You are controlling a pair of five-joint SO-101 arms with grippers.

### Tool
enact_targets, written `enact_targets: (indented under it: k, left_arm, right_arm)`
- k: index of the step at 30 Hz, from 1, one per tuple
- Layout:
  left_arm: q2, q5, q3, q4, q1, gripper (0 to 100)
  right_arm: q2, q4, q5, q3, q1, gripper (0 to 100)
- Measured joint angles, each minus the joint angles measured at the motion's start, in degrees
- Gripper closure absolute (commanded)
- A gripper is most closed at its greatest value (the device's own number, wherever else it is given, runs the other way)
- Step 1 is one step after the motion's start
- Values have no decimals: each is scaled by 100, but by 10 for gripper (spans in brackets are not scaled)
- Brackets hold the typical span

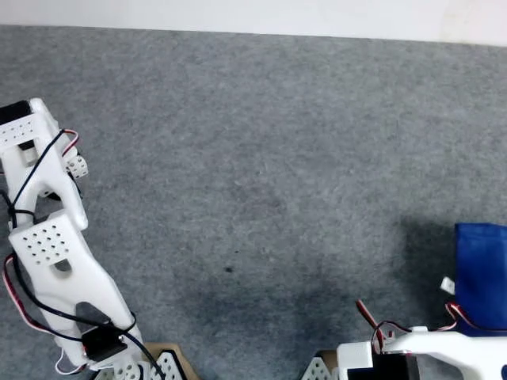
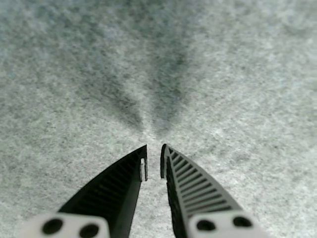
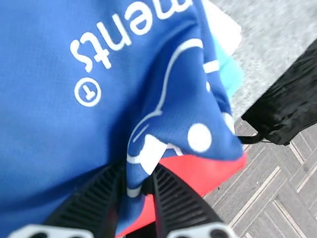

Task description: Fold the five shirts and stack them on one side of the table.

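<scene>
Grey felt covers the desk [image 1: 261, 134], with a white wall strip [image 1: 253, 12] along its far edge. Places below are given relative to the blue fabric shirt with white print [image 1: 482, 273].

1. Shirt position: it lies at the desk's right-hand edge, near the front, and the frame cuts off its right side. Its left edge runs straight, and a shadow falls on the felt just beside it.
2. Layers: a red cloth [image 3: 198, 173] lies directly under the shirt and shows past its corner. A teal and white cloth [image 3: 230, 69] shows past the shirt's edge on the desk side.
3. Right gripper [image 3: 138, 173]: both jaws are clamped on a raised fold of the shirt, near the corner above the red cloth. The white right arm [image 1: 428, 348], with red and black wires, lies just in front of the shirt.
4. Left gripper [image 2: 153, 161]: it is well apart from the shirt and hangs over bare felt. Its jaws are drawn together to a narrow slit and hold nothing. The white left arm [image 1: 55, 261] stands along the desk edge opposite the shirt.
5. Open room: an unbroken stretch of felt runs from the shirt's left edge across to the left arm and back to the wall.
6. Beyond the shirt's corner: wood-pattern floor [image 3: 277, 198] and a black fabric object [image 3: 287, 109] are visible.
</scene>
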Motion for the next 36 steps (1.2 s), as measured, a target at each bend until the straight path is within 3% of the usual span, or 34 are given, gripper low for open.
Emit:
enact_targets:
  k: [4,8,10,18,22,28,36]
  left_arm:
    - [0,9,0,0,35,930]
    - [0,0,0,0,167,930]
    - [0,0,0,0,229,930]
    - [0,0,-79,0,334,930]
    - [0,35,-299,105,387,934]
    - [-9,501,-870,308,677,934]
    - [-1125,510,-914,334,1213,934]
  right_arm:
    - [-9,-431,9,246,18,960]
    - [-70,-563,-211,264,18,715]
    - [-70,-563,-422,167,26,666]
    - [-70,-308,-879,-949,-167,673]
    - [-70,352,-1644,-1829,-747,770]
    - [-70,1345,-2901,-2813,-2286,934]
    - [-70,2075,-4360,-3121,-4774,950]
